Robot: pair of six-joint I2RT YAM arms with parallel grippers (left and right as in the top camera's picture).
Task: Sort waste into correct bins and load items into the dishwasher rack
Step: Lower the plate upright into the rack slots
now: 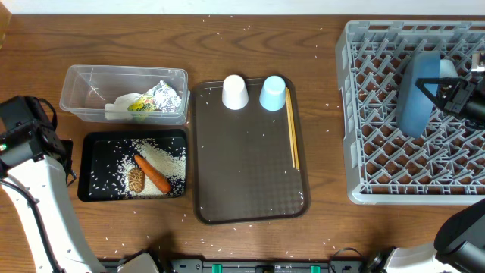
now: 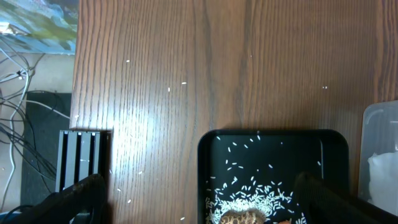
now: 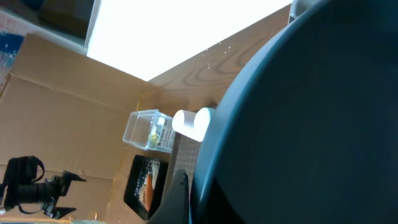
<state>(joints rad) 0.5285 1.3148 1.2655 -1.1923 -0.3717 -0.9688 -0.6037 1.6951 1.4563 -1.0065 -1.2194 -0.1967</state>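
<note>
Beneath me stood a brown wooden table (image 1: pixel 151 30), with a clear rectangular plastic container (image 1: pixel 125 70) at its left and a shallow black rectangular tray (image 1: pixel 85 167) just in front of it. A dark brown serving tray (image 1: pixel 250 167) lay mid-table, and a large square grey plastic rack (image 1: pixel 394 163) sat at the right. White rice grains (image 2: pixel 184 83) lay scattered on the bare wood.

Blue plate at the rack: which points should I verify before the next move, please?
1. Grip: right gripper shut on dark blue plate: ok.
2. Position: plate on edge over the dishwasher rack: ok.
3. Seating: plate's lower rim settled in the rack: cannot tell.
4. Free arm: left gripper open and empty: ok.
5. Loading: white cup, light blue cup, chopsticks in the rack: not ok, all on the brown tray.
</note>
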